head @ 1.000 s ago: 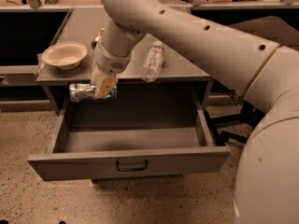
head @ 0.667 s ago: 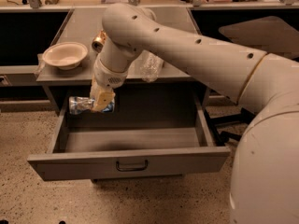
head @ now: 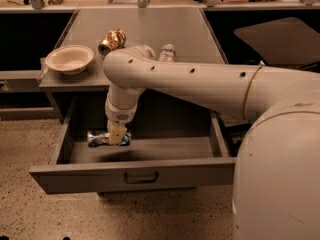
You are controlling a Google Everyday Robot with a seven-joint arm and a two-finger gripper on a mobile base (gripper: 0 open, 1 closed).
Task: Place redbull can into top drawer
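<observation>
The top drawer [head: 135, 176] stands pulled open below the grey counter, its dark curved handle at the middle of the front panel. My gripper [head: 116, 134] reaches down inside the drawer's left half and is shut on the redbull can [head: 98, 138]. The blue-and-silver can lies on its side, held crosswise just above the drawer floor, its left end sticking out of the fingers. A shadow lies on the drawer floor under it.
On the counter [head: 150, 29] stand a cream bowl [head: 69, 59] at the left, a shiny gold can [head: 112, 40] and a clear plastic bottle [head: 167, 53] partly behind my arm. My arm spans the right of the view. Speckled floor lies in front.
My gripper has moved down and a little right with the can, from the counter's front edge into the open drawer. The drawer and counter objects have not moved.
</observation>
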